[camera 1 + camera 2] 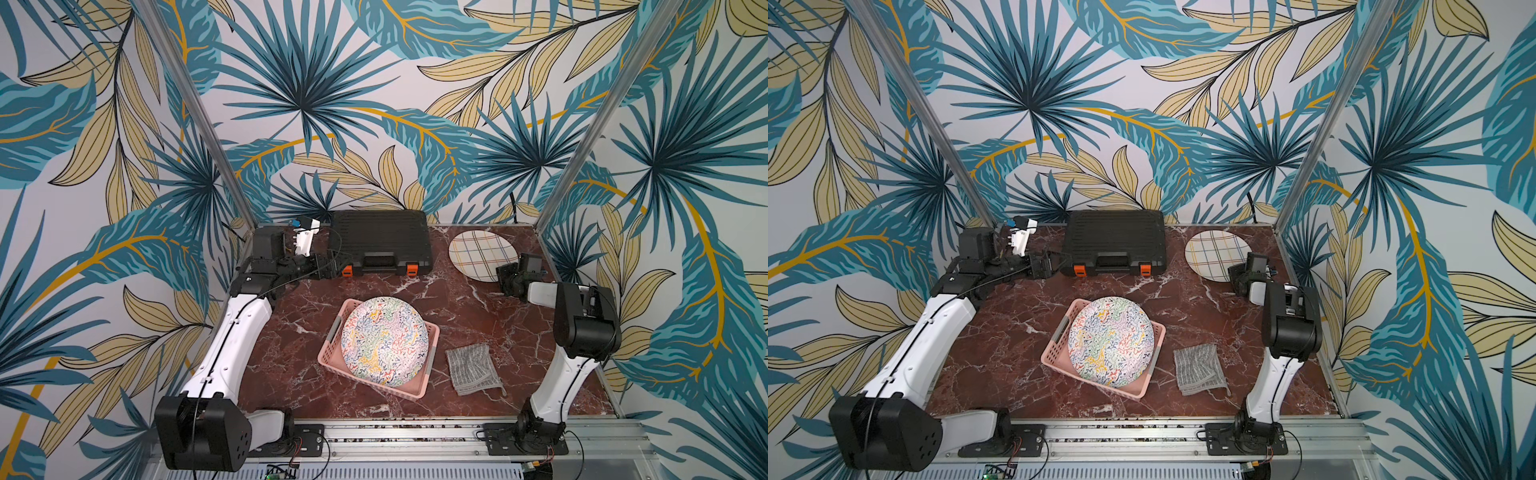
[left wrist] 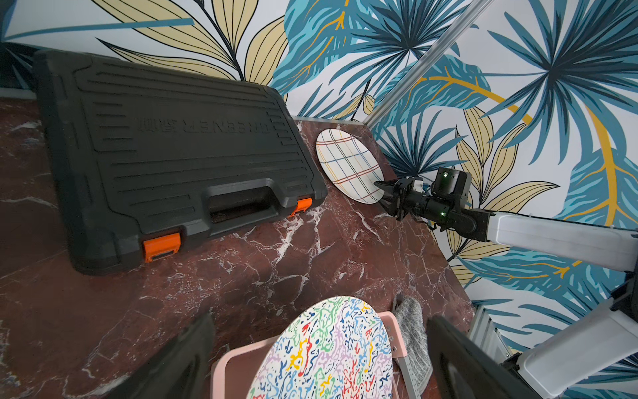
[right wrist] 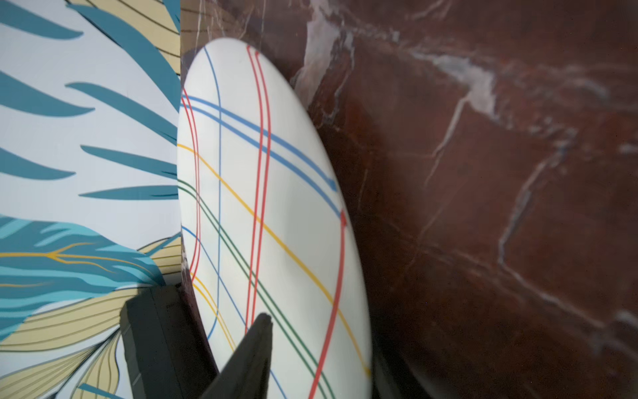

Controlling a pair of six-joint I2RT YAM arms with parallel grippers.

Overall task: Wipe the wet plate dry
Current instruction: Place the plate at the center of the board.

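A white plate with coloured plaid lines lies flat at the back right of the marble table. My right gripper is at its near rim, jaws apart. One finger is over the plate's face and the other is below the rim; the left wrist view shows this too. A second plate with a multicoloured squiggle pattern leans in a pink basket at the centre. A grey cloth lies loose right of the basket. My left gripper is open and holds nothing at the back left.
A shut black tool case with orange latches lies along the back edge, right beside my left gripper. Patterned walls and aluminium posts close in the table on three sides. The arm bases stand on a rail at the front.
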